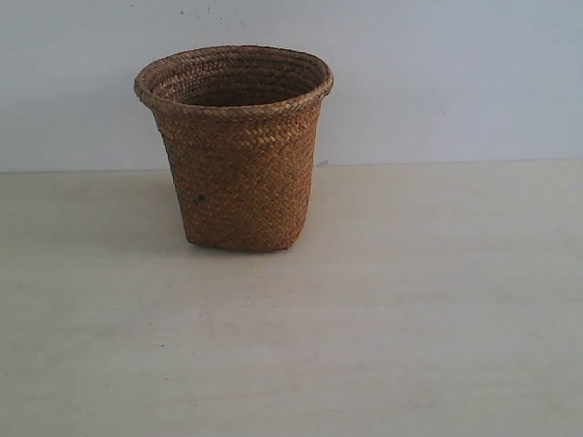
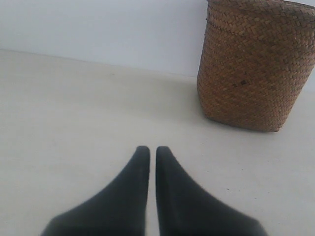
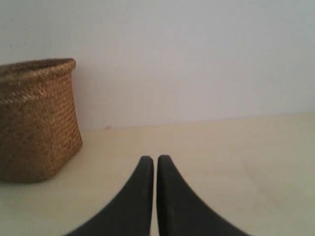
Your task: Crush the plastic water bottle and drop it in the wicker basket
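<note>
The wicker basket [image 1: 239,173] stands upright on the pale table [image 1: 410,319], close to the white wall [image 1: 455,73] behind it, its braided rim [image 1: 234,100] open at the top. Its inside is in shadow, so I cannot tell what lies in it. The left gripper [image 2: 153,150] is closed to a thin slit and holds nothing; the basket sits near it, off to one side. The right gripper [image 3: 155,160] is likewise closed and empty, held level well above bare table.
</note>
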